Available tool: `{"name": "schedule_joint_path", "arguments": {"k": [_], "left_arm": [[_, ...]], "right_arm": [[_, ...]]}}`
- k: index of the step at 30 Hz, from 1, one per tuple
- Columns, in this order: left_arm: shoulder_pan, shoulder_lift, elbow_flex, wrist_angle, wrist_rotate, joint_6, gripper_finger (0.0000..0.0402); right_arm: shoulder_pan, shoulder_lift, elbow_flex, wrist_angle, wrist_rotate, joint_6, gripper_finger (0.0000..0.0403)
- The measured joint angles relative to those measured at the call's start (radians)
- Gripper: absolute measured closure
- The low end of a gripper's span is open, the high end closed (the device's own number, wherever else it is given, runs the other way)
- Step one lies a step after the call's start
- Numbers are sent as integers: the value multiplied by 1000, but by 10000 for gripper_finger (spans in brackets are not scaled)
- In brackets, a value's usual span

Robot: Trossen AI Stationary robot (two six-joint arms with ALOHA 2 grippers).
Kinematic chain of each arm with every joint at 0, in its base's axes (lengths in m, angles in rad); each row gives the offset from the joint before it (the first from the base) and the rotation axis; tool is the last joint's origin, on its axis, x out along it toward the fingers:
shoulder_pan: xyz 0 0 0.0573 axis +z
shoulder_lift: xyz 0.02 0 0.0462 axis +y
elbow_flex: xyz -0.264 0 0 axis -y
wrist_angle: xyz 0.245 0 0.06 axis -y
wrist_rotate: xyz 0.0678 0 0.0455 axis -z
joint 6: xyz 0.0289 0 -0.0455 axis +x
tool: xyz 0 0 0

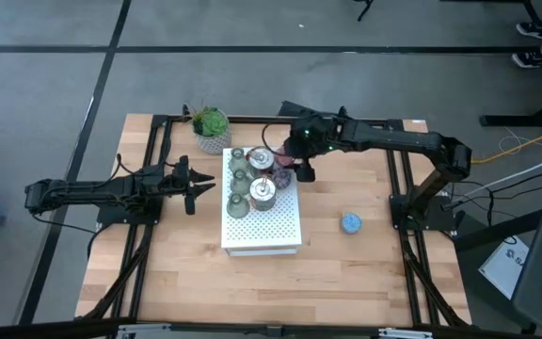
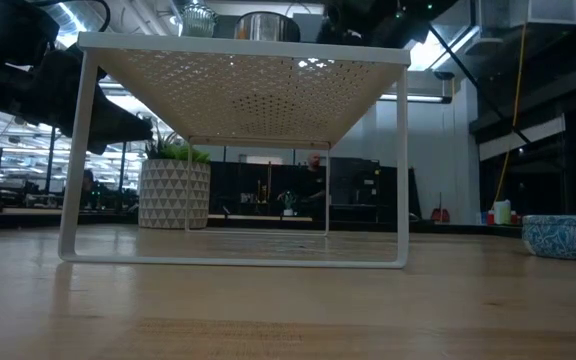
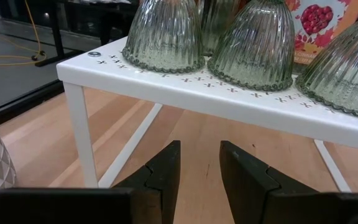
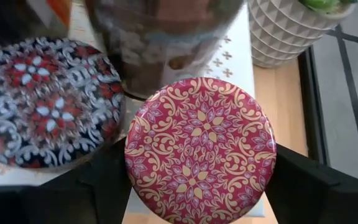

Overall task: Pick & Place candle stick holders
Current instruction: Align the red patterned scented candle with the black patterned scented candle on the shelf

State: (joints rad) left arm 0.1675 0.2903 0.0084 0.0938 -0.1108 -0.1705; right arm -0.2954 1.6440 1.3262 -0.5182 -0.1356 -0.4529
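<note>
The right pincer [image 1: 303,171] hangs over the far right corner of the white perforated box [image 1: 273,229], which stands in the middle of the wooden desk [image 1: 346,273]. In the right wrist view its dark fingers [image 4: 309,186] stand wide apart on either side of a pink patterned holder [image 4: 201,149], a round piece with a cream floral design; whether they press on it or only flank it cannot be told. Just beside the pink one sits the purple holder [image 4: 42,102], dark with a red and white pattern, resting on the box top. Behind both is a round silvery metal holder [image 4: 160,43].

On the box's left edge, three olive-green glass holders [image 1: 238,179] stand in a row, ribbed and bulbous, bases down on the perforated top. A second silvery metal holder [image 1: 263,192] sits near the middle of the box. The blue holder [image 1: 350,223] lies alone on the desk, well to the right of the box.

The left pincer [image 1: 199,185] waits low, to the left of the box and pointing at it, with its fingers [image 3: 160,174] slightly apart and nothing between them. A green plant in a white pot [image 1: 213,129] stands on the desk just beyond the box's far left corner
</note>
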Motion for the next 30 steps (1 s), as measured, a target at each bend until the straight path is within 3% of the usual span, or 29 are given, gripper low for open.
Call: {"name": "schedule_joint_path", "arguments": {"k": [30], "left_arm": [[0,0,0,0,0,0,294]], "right_arm": [[24,-37,2,2,4,-14,42]]}}
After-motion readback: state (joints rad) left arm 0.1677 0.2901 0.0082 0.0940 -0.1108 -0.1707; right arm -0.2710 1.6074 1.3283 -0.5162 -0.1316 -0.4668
